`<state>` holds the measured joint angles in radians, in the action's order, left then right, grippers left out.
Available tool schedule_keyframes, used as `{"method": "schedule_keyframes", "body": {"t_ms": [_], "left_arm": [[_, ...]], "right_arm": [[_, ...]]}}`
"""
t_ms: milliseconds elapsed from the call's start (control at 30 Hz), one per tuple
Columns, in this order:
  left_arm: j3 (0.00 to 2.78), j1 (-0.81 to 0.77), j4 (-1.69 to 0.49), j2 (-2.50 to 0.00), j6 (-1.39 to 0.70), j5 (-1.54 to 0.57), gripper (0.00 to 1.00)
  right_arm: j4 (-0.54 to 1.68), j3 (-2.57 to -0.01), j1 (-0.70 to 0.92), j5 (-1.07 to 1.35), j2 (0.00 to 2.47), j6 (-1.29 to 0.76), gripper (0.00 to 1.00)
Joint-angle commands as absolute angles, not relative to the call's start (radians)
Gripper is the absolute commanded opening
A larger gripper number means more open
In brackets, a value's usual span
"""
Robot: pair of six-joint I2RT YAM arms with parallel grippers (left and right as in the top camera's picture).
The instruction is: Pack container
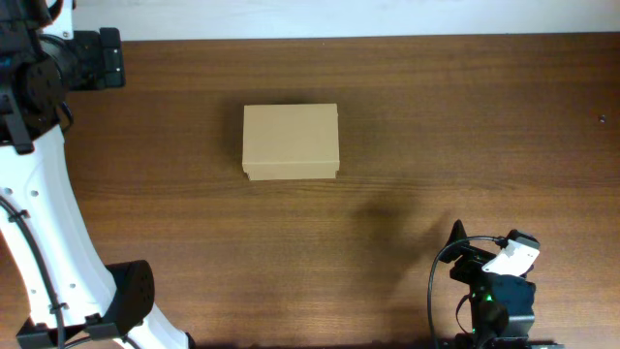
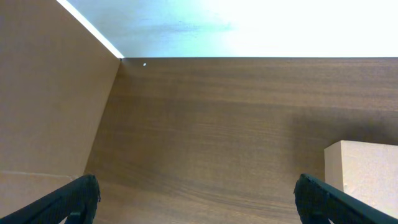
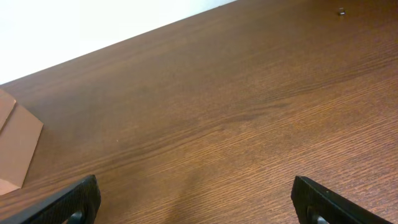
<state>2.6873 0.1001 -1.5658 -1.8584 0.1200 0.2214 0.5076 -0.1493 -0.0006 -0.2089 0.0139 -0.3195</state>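
The container (image 1: pixel 291 142) is a small tan cardboard box with its lid shut, lying on the wooden table a little left of the middle. Its corner shows at the right edge of the left wrist view (image 2: pixel 367 177) and at the left edge of the right wrist view (image 3: pixel 15 146). My left gripper (image 2: pixel 198 200) is open and empty, up at the table's far left corner (image 1: pixel 102 58), well away from the box. My right gripper (image 3: pixel 196 200) is open and empty, low at the front right (image 1: pixel 484 264). No other items for packing are in view.
The brown wooden table (image 1: pixel 436 145) ends at a white strip along the back. A tiny pale speck (image 1: pixel 603 119) lies at the far right and also shows in the right wrist view (image 3: pixel 341 11). A flat tan surface (image 2: pixel 50 99) fills the left of the left wrist view.
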Motion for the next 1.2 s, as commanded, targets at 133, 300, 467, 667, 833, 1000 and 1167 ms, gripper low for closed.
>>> {"method": "schedule_keyframes", "body": {"t_ms": [133,300,467,667,833,1000,1167], "left_arm": [[2.686,0.099,-1.565,-1.863,0.125,0.225,1.00],[2.685,0.099,-1.565,-1.868,0.125,0.225,1.00],[2.662,0.099,-1.565,-1.835,0.125,0.225,1.00],[2.419,0.099,-1.565,-1.622,0.125,0.225,1.00],[2.107,0.099,-1.565,-1.372,0.125,0.225,1.00],[1.755,0.099,-1.379,-1.100,0.136,0.231,1.00],[1.366,0.099,-0.900,-0.807,0.136,0.199,1.00]], "right_arm": [[0.504,-0.140,-0.007,-0.214,0.004,-0.330,0.99],[0.504,-0.140,-0.007,-0.214,0.004,-0.331,0.99],[0.504,-0.140,-0.007,-0.214,0.004,-0.331,0.99],[0.504,-0.140,-0.007,-0.214,0.004,-0.331,0.99],[0.504,-0.140,-0.007,-0.214,0.004,-0.331,0.99],[0.504,-0.140,-0.007,-0.214,0.004,-0.331,0.99],[0.504,-0.140,-0.007,-0.214,0.004,-0.331,0.99]]}}
